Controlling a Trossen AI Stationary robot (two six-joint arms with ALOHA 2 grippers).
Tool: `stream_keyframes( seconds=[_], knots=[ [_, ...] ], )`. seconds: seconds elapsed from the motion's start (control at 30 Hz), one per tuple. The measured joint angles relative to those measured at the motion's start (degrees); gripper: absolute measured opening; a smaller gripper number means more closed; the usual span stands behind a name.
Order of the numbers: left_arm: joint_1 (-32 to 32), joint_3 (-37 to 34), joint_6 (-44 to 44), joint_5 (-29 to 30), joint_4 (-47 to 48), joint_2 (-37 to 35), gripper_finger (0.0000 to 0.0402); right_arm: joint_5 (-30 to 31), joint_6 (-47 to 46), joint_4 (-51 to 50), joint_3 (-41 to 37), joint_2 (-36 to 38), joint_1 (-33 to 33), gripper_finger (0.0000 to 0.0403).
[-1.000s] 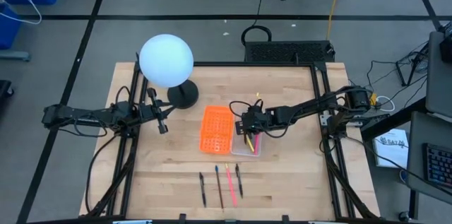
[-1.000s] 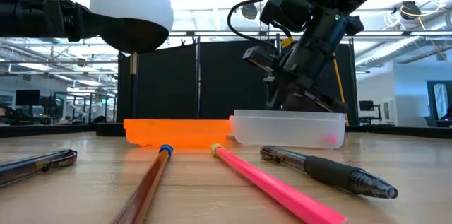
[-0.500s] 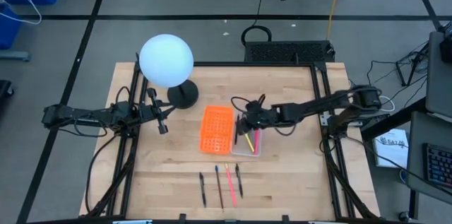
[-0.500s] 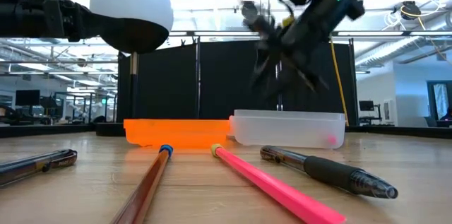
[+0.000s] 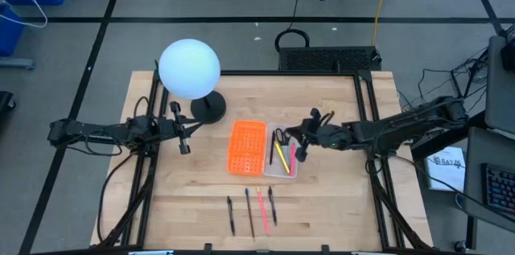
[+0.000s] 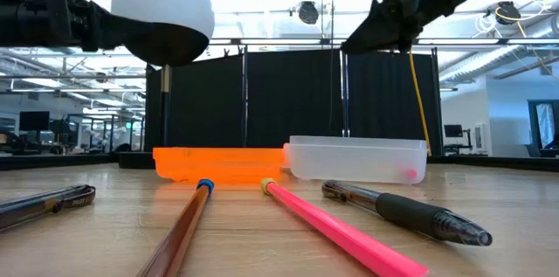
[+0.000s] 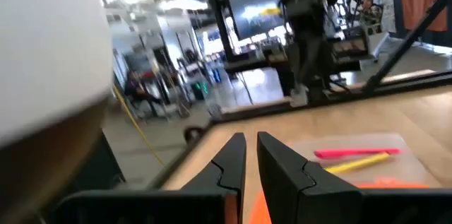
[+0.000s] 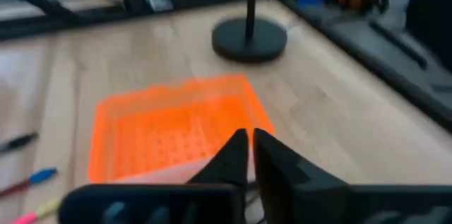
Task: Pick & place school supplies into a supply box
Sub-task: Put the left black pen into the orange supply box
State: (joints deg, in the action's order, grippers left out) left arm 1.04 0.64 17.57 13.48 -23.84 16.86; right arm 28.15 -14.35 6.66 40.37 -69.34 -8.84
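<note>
The clear supply box (image 5: 273,168) lies mid-table, joined to an orange perforated panel (image 5: 247,146). In the box lie a yellow pencil (image 5: 282,157), a pink pen (image 5: 291,161) and black-handled scissors (image 5: 278,137). Several pens and pencils (image 5: 251,211) lie flat near the table's front edge. My right gripper (image 5: 301,152) hovers shut and empty just right of the box, well above it; its closed fingers (image 8: 247,146) show over the panel. My left gripper (image 5: 185,142) waits at the left edge, fingers (image 7: 251,157) together, holding nothing.
A lamp with a white globe (image 5: 189,68) and a round black base (image 5: 208,109) stands at the back left, close to my left gripper. Bare wood lies between the box and the row of pens in front.
My right gripper has risen from low over the supply box and drawn back toward the table's right edge, rolling its wrist as it went. The scissors now lie uncovered in the far end of the box. My left arm has kept still.
</note>
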Motion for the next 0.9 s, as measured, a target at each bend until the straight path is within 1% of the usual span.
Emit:
stream_keyframes(
  seconds=[0.07,0.13,0.17,0.23,0.3,0.33,0.43,0.6,0.67,0.77,0.9],
  knots=[
    [0.0,-0.01,-1.44,-0.06,1.49,0.01,0.0047,-0.11,2.86,3.61,-2.78,2.83,0.86,0.0007],
    [0.0,-0.02,-1.13,-0.3,2.83,0.01,0.0047,-2.06,5.88,5.5,-4.86,5.5,2.29,0.001],
    [0.0,-0.02,-0.52,-0.86,3.76,0.01,0.0047,-4.14,7.49,5.71,-5.77,6.74,3.17,0.0009],
    [0.0,-0.02,1.02,-1.79,5.6,0.01,0.0047,-11.18,12.49,7.17,-7.99,9.23,4.82,0.0003],
    [0.0,-0.02,1.78,-1.93,6.61,0.01,0.0047,-17.73,15.73,11.8,-10.99,11.75,6.37,0.0002],
    [0.0,-0.02,1.68,-1.84,6.85,0.01,0.0046,-19.5,15.83,14.35,-12.6,13.05,7.15,0.0002],
    [0.0,-0.02,1.52,-1.47,7.6,0.01,0.0047,-20.67,13.46,20.26,-17.22,17.19,9.62,0.0001],
    [0.0,-0.02,-2.29,-1.36,7.42,0.01,0.0047,-20.74,11.93,19.07,-23.13,24.72,11.59,0.0001],
    [0.0,-0.02,-4.79,-0.2,7.56,0.01,0.0047,-20.54,10.27,19.43,-24.57,28.14,12.06,0.0001],
    [0.0,-0.02,-8.2,3.02,8.54,0.01,0.0047,-20.77,9.83,19.27,-26.65,31.97,12.27,0.0],
    [0.0,-0.02,-15.96,10.38,11.61,-0.01,0.0047,-20.7,12.49,19.19,-28.5,34.34,12.84,0.0]
  ],
)
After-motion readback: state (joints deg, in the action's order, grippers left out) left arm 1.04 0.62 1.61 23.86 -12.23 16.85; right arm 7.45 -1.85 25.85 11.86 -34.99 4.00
